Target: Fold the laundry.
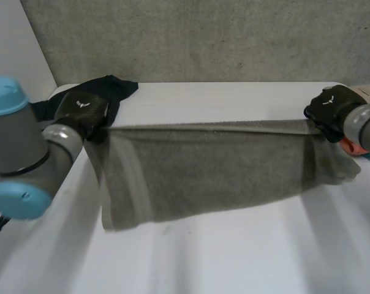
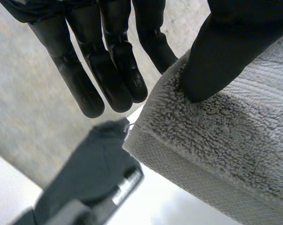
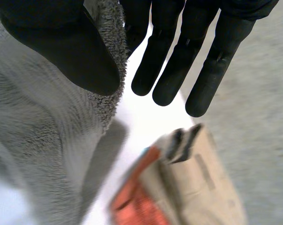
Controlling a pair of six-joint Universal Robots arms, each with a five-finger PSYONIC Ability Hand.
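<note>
A grey terry towel (image 1: pixel 203 171) hangs stretched between my two hands above the white table (image 1: pixel 234 257), its lower edge trailing near the tabletop. My left hand (image 1: pixel 81 110) pinches the towel's upper left corner. In the left wrist view the thumb (image 2: pixel 226 51) presses the towel (image 2: pixel 216 140) against a finger, and the other fingers (image 2: pixel 108 70) stay straight. My right hand (image 1: pixel 329 107) holds the upper right corner. There the thumb (image 3: pixel 62 47) clamps the towel's edge (image 3: pixel 38 131) while the remaining fingers (image 3: pixel 179 70) point straight out.
A black garment (image 1: pixel 114 89) lies at the table's far left, behind my left hand and below its fingertips (image 2: pixel 90 173). An orange and beige item (image 1: pixel 356 147) sits by the right edge under my right hand (image 3: pixel 179 187). A grey wall runs behind the table.
</note>
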